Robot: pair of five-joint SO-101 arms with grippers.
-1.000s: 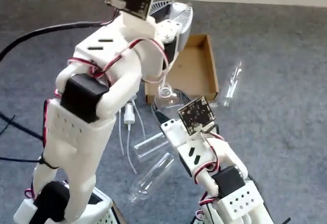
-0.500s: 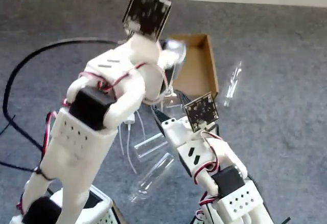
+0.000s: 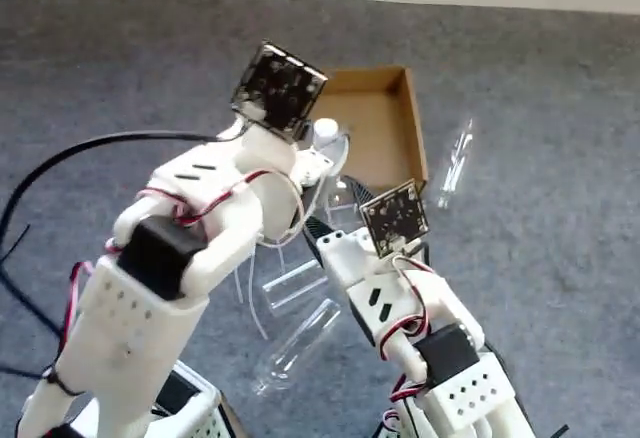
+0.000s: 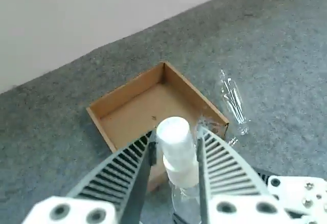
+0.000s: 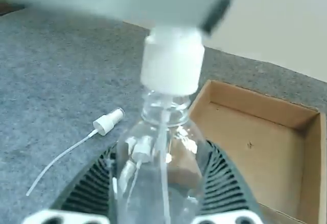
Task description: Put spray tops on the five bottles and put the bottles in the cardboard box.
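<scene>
**Top and bottle are lining up on one upright axis between the two grippers**

The left gripper [image 4: 176,134] is part open around the white spray top [image 4: 176,152], its black ribbed fingers [image 4: 134,158] standing at the top's two sides. The right gripper [image 5: 162,169] is squeezing the clear bottle [image 5: 159,134] around its body, with its own fingers [image 5: 89,185] closing in on either flank.

The bottle is standing upright, its neck pointing straight away from the right fingers. The spray top is sitting on that neck, directly above the right fingers and squarely between the left ones. The thin dip tube is hanging down inside the glass along the same line. So the long axes of top and bottle are coinciding, and each pair of fingers is straddling that axis, one high and one low. Any seating or twisting is going to turn about this shared line. Whether the top is sitting fully home I cannot tell.

The cardboard box [image 3: 378,123] is lying open just beyond the held bottle, past both sets of fingertips. The right gripper, holding the body, is looking better placed to carry the bottle forward into it.

A loose spray top [image 5: 108,120] is lying on the carpet [image 5: 51,70], off to one side of the right fingers and well apart from them.
</scene>
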